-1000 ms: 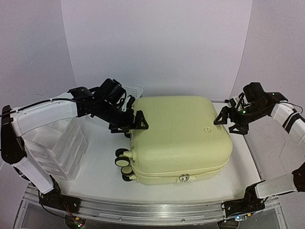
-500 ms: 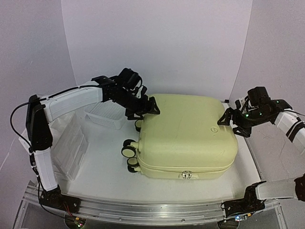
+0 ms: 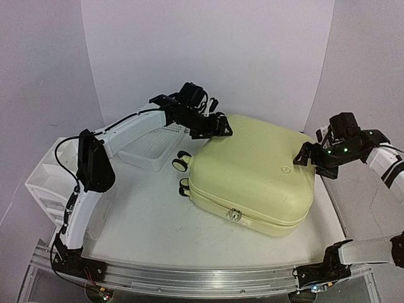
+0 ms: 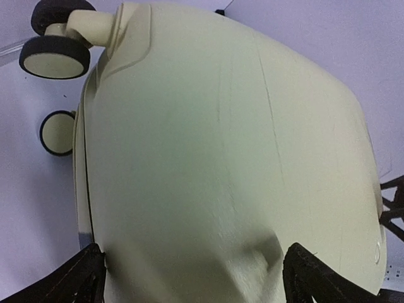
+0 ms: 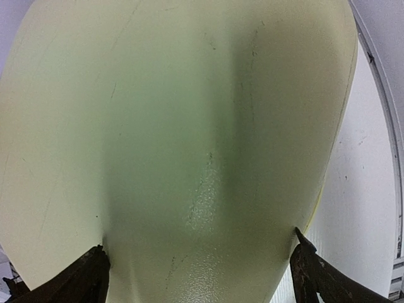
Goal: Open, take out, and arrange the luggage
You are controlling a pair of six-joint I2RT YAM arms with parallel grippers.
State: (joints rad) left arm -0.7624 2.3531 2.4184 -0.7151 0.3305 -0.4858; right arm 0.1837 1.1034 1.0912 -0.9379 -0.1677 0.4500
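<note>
No words, numbers or brand names can be read in any view. The luggage [image 3: 252, 177] carries a small round mark [image 3: 285, 168] on its top shell toward the right side, too small to make out

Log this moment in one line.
luggage: closed | left gripper: open, straddling far-left corner | right gripper: open, straddling far-right corner

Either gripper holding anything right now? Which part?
No grip visible. Left gripper and right gripper stand with jaws wide at the luggage's far corners.
</note>
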